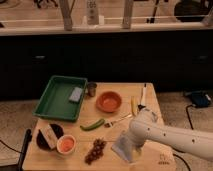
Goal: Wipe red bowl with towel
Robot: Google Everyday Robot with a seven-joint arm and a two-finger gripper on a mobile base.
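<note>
The red bowl (109, 101) sits upright on the wooden table (75, 122), near its far middle. The towel (121, 148), a pale grey-blue folded cloth, lies flat near the table's front edge, to the right of the middle. My white arm reaches in from the right. My gripper (133, 143) is down at the towel's right part, on or just over it, and the wrist hides where they meet. The bowl is well beyond the gripper and slightly to its left.
A green tray (52, 105) holding a sponge block (76, 94) stands at the back left, with a metal cup (91, 89) beside it. A green pepper (92, 124), fork (117, 120), banana (133, 106), grapes (96, 150), small pale-rimmed bowl (66, 144) and dark plate (49, 136) lie around.
</note>
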